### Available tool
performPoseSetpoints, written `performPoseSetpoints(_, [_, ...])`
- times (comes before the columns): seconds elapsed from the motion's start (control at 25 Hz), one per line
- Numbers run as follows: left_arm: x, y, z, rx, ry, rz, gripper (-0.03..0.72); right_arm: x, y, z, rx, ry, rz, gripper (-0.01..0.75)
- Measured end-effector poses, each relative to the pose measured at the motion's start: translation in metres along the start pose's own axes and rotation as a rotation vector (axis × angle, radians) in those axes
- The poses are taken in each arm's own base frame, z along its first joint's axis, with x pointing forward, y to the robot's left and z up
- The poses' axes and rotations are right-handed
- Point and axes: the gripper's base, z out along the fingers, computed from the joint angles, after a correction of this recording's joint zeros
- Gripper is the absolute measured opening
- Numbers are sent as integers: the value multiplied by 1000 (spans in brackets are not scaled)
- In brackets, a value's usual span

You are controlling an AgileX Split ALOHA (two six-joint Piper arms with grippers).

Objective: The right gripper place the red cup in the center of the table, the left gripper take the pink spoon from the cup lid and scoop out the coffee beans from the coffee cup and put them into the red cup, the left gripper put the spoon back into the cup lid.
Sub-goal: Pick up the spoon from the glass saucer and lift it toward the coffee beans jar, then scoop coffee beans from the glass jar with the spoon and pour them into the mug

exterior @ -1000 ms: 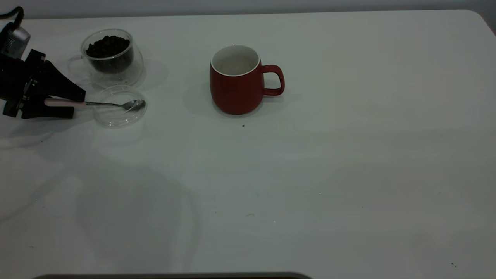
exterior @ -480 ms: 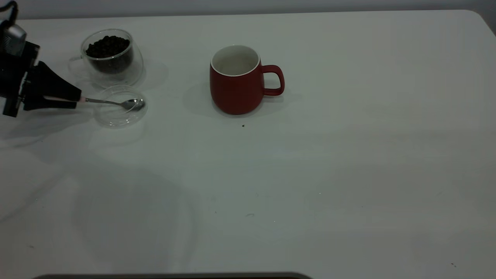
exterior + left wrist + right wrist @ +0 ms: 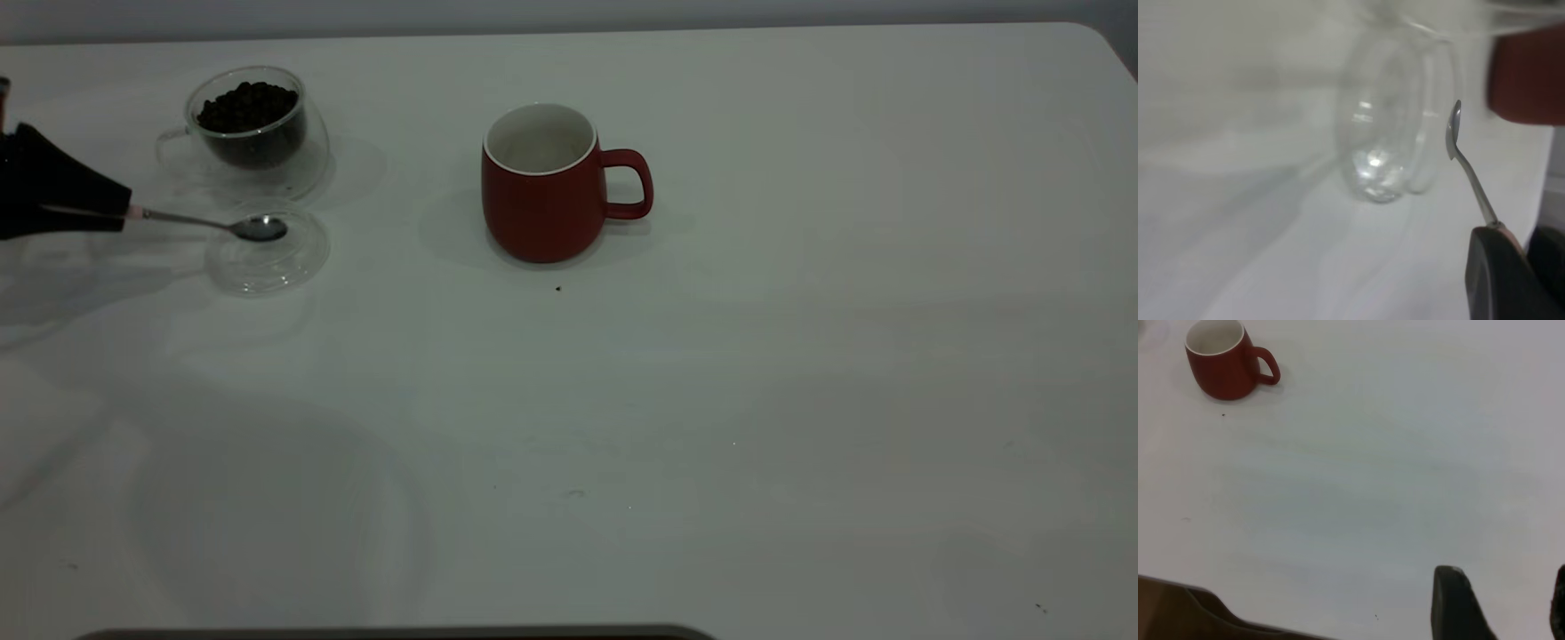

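The pink spoon is pinched by its handle in the left gripper at the table's left edge, its metal bowl held over the cup lid. The coffee cup, filled with coffee beans, stands just behind the lid. The red cup sits upright near the centre. The right gripper is seen spread apart, well away from the red cup.

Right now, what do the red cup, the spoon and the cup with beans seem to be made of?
The red cup looks ceramic: matte dark-red outside, white inside and rim. The pink spoon, held by the left pincer, has a shiny, probably metal bowl and neck. The coffee cup is clear, likely glass; the beans show through its wall.
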Motion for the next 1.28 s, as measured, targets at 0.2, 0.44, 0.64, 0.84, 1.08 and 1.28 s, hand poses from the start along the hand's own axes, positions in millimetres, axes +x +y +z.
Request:
performPoseSetpoints(0.2, [-7, -7, -5, 7, -20, -9, 113, 0, 0, 0, 0, 0, 0, 372])
performPoseSetpoints(0.44, [-22, -34, -22, 54, -132, 1, 113, 0, 0, 0, -1, 0, 0, 372])
performPoseSetpoints(0.64, [-27, -45, -29, 57, -162, 51, 113, 0, 0, 0, -1, 0, 0, 372])
performPoseSetpoints(0.84, [-32, -49, -33, 51, -176, 98, 113, 0, 0, 0, -1, 0, 0, 372])
performPoseSetpoints(1.08, [-41, -41, -34, -25, -274, 90, 113, 0, 0, 0, -1, 0, 0, 372])
performPoseSetpoints(1.28, [-41, -26, -27, -64, -296, 64, 113, 0, 0, 0, -1, 0, 0, 371])
